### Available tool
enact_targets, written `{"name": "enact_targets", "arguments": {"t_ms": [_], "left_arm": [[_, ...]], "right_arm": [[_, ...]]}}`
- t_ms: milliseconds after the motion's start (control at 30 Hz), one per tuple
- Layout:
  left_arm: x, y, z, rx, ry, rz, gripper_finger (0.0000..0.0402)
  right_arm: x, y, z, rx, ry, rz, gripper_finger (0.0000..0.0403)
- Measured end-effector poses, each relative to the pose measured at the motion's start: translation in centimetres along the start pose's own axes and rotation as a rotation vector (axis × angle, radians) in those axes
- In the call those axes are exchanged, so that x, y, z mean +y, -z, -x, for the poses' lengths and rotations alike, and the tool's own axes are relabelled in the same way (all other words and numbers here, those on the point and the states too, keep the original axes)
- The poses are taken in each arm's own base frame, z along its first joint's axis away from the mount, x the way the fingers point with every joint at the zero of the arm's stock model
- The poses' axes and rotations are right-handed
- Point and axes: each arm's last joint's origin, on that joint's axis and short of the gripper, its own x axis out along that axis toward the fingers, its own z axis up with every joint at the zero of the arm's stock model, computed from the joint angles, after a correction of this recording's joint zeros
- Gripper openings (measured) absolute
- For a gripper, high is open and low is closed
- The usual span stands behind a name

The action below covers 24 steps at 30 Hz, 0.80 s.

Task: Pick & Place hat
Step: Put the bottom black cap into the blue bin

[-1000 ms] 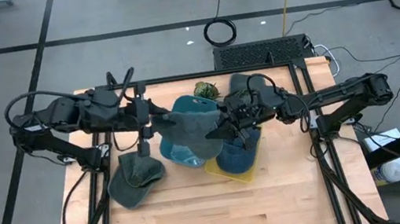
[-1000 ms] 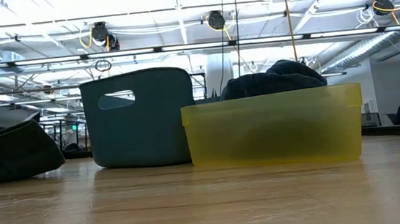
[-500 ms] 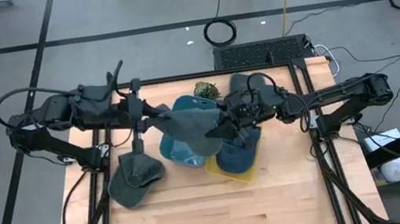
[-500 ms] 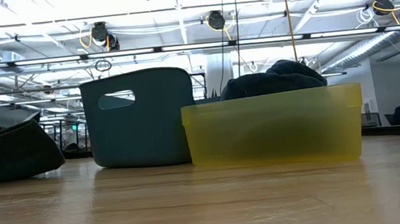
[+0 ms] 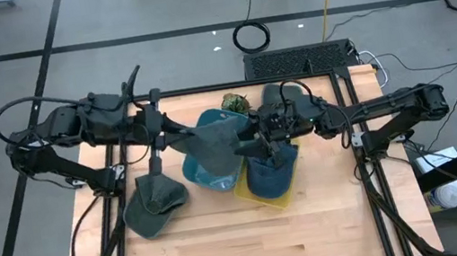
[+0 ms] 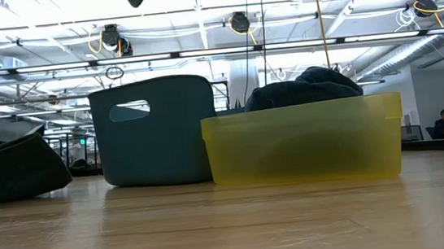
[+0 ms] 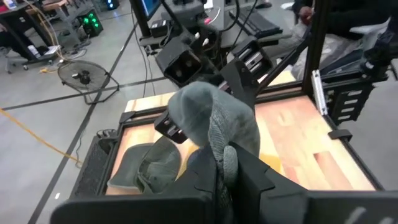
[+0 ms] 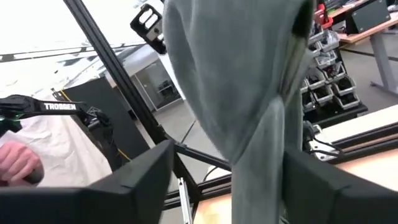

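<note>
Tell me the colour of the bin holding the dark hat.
Translucent yellow bin, clearest in the low view.

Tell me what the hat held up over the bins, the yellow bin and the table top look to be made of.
Grey hat: soft knitted or fleece cloth, matte; it drapes and folds limply from the left gripper.
Yellow bin: likely plastic, translucent with a slight sheen; dark contents show through its wall.
Table top: wood, pale, with visible plank grain.

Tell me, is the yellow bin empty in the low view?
No. A dark hat sits in the yellow bin, and its top rises above the rim.
</note>
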Motion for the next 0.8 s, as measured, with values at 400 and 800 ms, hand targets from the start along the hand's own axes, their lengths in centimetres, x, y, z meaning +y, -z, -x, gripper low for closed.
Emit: {"name": "enact_targets", "arguments": {"t_ms": [400, 800], "left_arm": [[0.0, 0.6, 0.8, 0.039, 0.088, 0.005, 0.0022], [0.3, 1.8, 0.8, 0.141, 0.149, -0.175, 0.0022]], "right_arm": [[-1.6, -1.4, 2.1, 0.062, 0.129, 0.029, 0.0353], [2.4, -5.5, 6.7, -0.070, 0.064, 0.196, 0.0346]]}}
